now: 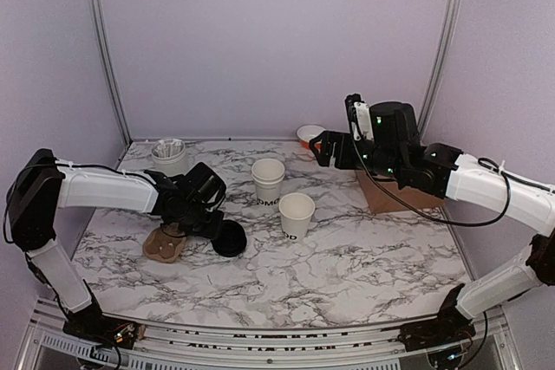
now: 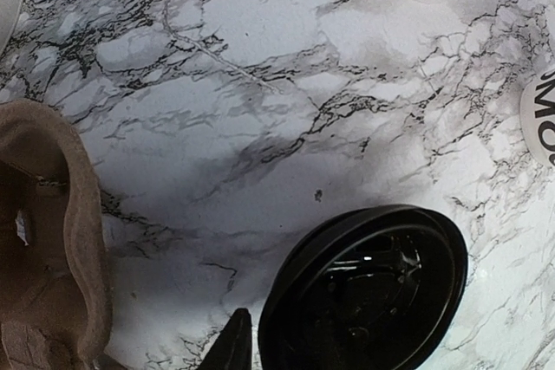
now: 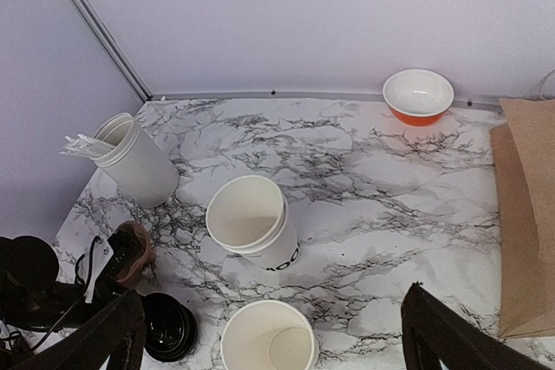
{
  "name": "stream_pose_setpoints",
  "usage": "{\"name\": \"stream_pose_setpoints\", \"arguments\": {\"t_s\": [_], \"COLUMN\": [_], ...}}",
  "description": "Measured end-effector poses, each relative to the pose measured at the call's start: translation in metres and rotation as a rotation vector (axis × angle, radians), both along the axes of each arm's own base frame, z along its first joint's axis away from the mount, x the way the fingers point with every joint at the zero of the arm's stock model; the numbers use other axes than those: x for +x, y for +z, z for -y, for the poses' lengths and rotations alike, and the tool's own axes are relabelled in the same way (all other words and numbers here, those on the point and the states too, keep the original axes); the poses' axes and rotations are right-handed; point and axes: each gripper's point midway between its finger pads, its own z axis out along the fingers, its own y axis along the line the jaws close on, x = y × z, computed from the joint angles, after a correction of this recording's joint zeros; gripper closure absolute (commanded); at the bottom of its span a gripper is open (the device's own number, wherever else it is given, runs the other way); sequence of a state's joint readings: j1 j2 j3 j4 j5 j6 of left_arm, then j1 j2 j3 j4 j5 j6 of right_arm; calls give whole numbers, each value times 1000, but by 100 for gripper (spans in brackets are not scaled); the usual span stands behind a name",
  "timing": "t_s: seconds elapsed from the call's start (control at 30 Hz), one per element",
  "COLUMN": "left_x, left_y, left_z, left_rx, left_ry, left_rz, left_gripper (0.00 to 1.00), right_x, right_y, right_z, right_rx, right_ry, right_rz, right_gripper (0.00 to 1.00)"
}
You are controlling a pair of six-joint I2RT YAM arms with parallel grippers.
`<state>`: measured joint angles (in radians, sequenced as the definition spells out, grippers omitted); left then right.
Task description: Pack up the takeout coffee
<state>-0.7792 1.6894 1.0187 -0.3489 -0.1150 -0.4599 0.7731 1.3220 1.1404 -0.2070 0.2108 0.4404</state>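
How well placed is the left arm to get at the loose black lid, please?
Probably yes: the left gripper hangs right beside the black lid, nothing lies between them, and the brown cup carrier sits off to one side.

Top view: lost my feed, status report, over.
Left jaws at black lid, grip unclear. Right jaws open, raised near brown bag. Single cup lidless, cup stack close beside it.

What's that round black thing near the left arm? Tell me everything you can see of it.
It is a round black lid, glossy like plastic, with a raised rim and a sunken middle. It lies on the marble table, on no cup, beside the brown cup carrier. A fingertip of the left gripper is at its edge; a grip cannot be confirmed.
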Motion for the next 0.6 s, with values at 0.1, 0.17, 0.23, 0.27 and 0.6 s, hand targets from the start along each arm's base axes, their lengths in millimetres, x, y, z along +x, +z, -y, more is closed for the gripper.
{"name": "stream_pose_setpoints", "arguments": {"t_s": [0.1, 0.17, 0.23, 0.27, 0.6], "left_x": [-1, -1, 0, 0, 5], "left_y": [0, 0, 0, 0, 7], "left_z": [1, 1, 0, 0, 3], "left_rx": [1, 2, 4, 5, 1], "left_ry": [-3, -1, 0, 0, 1], "left_rz": [0, 1, 3, 4, 26], "left_gripper": [76, 79, 83, 86, 99], "right_x": [0, 0, 0, 0, 0], "right_y": [1, 1, 1, 1, 2], "right_z": [0, 0, 0, 0, 0], "right_rx": [3, 4, 4, 4, 2], "right_ry": [0, 0, 0, 0, 2], "right_rz": [3, 4, 4, 4, 8], "right_gripper": [0, 0, 0, 0, 0]}}
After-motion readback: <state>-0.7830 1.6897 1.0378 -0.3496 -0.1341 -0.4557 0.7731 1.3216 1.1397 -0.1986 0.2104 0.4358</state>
